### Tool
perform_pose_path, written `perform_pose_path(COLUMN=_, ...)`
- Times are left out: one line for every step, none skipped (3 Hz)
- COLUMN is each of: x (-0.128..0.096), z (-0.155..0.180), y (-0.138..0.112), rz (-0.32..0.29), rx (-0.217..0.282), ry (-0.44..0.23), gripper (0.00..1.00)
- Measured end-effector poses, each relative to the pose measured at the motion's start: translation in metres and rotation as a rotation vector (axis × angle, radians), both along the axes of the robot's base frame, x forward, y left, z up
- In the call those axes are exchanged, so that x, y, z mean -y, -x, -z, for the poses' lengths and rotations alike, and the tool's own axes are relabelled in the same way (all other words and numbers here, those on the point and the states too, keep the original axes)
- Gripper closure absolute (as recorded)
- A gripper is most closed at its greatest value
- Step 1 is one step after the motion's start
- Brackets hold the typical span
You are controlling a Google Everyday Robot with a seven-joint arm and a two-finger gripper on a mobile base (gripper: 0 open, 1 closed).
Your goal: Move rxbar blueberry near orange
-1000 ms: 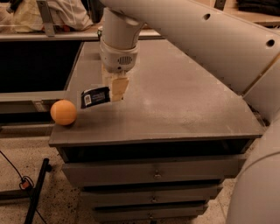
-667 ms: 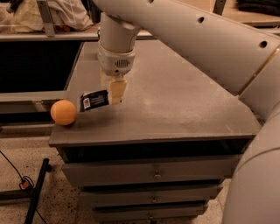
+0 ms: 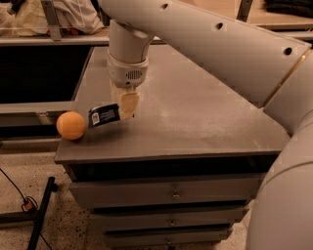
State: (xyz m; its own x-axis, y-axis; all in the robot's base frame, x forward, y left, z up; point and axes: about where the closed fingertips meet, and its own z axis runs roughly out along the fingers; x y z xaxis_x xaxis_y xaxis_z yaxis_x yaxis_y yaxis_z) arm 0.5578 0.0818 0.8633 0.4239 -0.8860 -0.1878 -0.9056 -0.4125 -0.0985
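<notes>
The orange sits at the front left corner of the grey table. The rxbar blueberry, dark wrapper with a white label patch at its left end, hangs tilted just right of the orange, close to the table top. My gripper points down from the white arm and is opening at the bar's right end. The bar's left end is almost touching the orange.
The table has drawers below its front edge. A dark lower surface lies to the left, with cloth-like clutter behind it. A black stand leg and cable lie on the floor at the left.
The gripper with the bar has shifted slightly left and down toward the orange. The orange has not moved.
</notes>
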Motion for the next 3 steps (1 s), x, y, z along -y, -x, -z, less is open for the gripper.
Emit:
perform_pose_path(x=-0.0016, z=0.0009, y=-0.0008, rz=0.000, rx=0.003, ry=-0.003, gripper=0.59)
perform_pose_path(x=-0.0030, z=0.0018, y=-0.0016, rz=-0.001, rx=0.005, ry=-0.006, gripper=0.35)
perform_pose_path(x=-0.0044, z=0.0027, y=-0.0022, rz=-0.001, rx=0.007, ry=-0.009, gripper=0.12)
